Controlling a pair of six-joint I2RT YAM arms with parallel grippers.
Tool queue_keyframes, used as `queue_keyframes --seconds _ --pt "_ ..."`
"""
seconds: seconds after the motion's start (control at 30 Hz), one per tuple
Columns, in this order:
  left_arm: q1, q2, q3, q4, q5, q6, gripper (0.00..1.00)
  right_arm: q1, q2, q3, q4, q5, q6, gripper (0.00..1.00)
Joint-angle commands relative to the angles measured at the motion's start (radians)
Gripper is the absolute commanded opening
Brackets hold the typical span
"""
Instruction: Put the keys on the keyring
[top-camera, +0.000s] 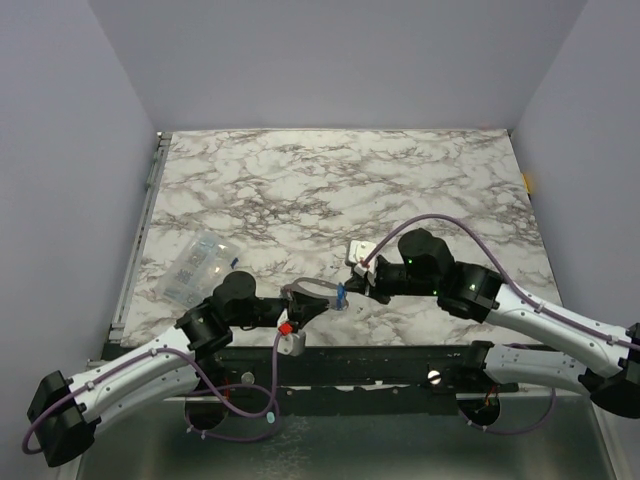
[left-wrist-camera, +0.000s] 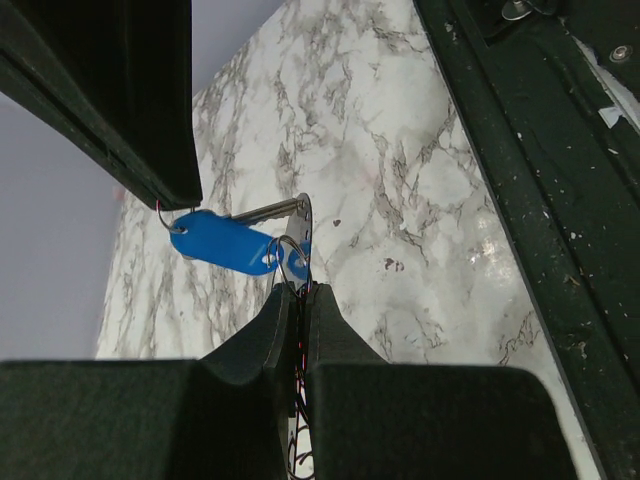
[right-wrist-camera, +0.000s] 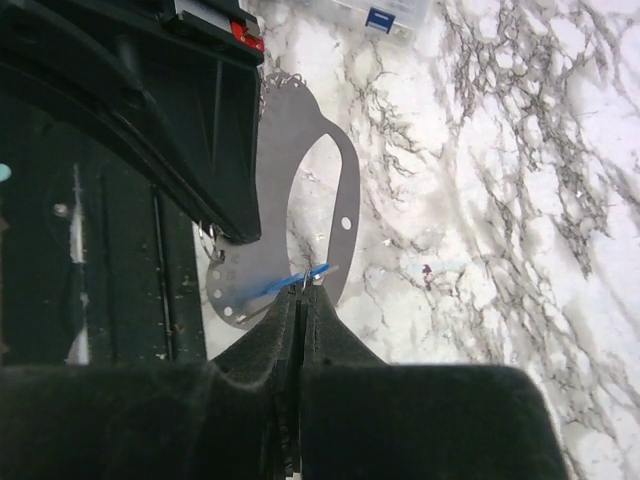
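The keyring (top-camera: 308, 290) is a thin flat grey D-shaped loop with small holes, held well above the table's near edge. My left gripper (top-camera: 300, 308) is shut on its near rim; its own view shows the keyring (left-wrist-camera: 303, 215) edge-on above the shut gripper (left-wrist-camera: 297, 290). A blue-headed key (top-camera: 341, 296) lies across the loop. In the right wrist view my right gripper (right-wrist-camera: 303, 295) is shut on the small wire ring at the blue key (right-wrist-camera: 285, 284), in front of the keyring (right-wrist-camera: 345, 200). The left wrist view shows the key (left-wrist-camera: 225, 243) flat-on. A silver key blade can be made out there.
A clear plastic packet (top-camera: 200, 265) with printed marks lies on the marble table (top-camera: 400, 180) to the left of the left arm, and shows at the top of the right wrist view as the packet (right-wrist-camera: 390, 12). The dark base rail (top-camera: 380, 365) runs along the near edge.
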Motion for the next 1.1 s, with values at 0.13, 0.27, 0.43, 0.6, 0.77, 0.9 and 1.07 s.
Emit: queue_keyframes --seconds 0.13,0.27,0.43,0.6,0.77,0.9,1.07 --pt "-0.005 0.03 0.03 0.021 0.088 -0.026 0.0 0.046 0.018 -0.035 0.094 0.121 -0.143 0.01" --pt "-0.007 0.053 0.034 0.021 0.114 -0.048 0.0 0.046 0.009 -0.024 0.114 0.155 -0.158 0.01" --pt "-0.009 0.068 0.039 0.021 0.134 -0.067 0.0 0.046 0.0 -0.022 0.128 0.188 -0.17 0.01" --pt "-0.009 0.08 0.042 0.021 0.136 -0.082 0.0 0.073 0.007 -0.034 0.115 0.179 -0.181 0.01" --pt "-0.012 0.093 0.044 0.021 0.138 -0.092 0.0 0.136 0.021 -0.046 0.078 0.209 -0.219 0.01" --pt "-0.015 0.102 0.045 0.02 0.135 -0.096 0.0 0.149 0.022 -0.042 0.036 0.168 -0.231 0.01" --pt "-0.018 0.109 0.047 0.018 0.134 -0.098 0.0 0.172 0.028 -0.039 -0.02 0.131 -0.252 0.01"
